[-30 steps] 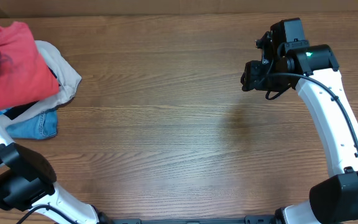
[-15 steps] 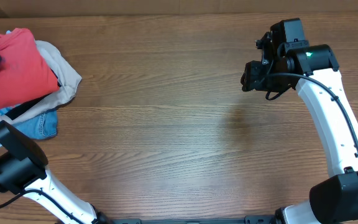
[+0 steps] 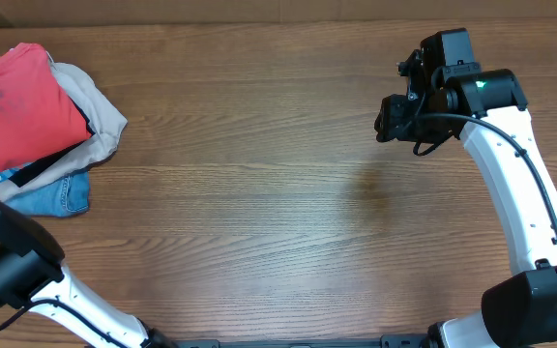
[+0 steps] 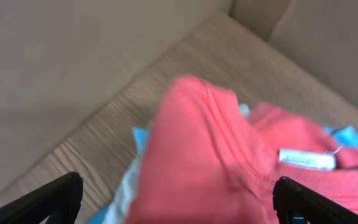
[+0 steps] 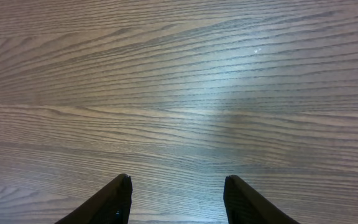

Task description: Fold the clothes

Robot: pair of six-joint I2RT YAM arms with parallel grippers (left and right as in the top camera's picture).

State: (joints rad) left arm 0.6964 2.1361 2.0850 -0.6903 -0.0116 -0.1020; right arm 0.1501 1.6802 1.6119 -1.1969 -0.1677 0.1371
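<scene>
Wooden table (image 3: 259, 193), grain running side to side. White right arm (image 3: 511, 184) reaches in from the near right. The left arm (image 3: 13, 261) sits at the near-left edge.

Coral-red T-shirt (image 3: 17, 111) lies bunched at the far-left corner, on top of a pile. A beige garment (image 3: 104, 121) shows under it and to its right, and a light-blue garment (image 3: 61, 196) pokes out on the near side.

Left gripper (image 4: 176, 199) has its fingers spread wide above the red shirt, nothing clamped. Right gripper (image 5: 176, 196) is also parted, over bare wood, well apart from the pile.

Small white tag (image 4: 306, 159) lies on the shirt, seen from the left wrist.
</scene>
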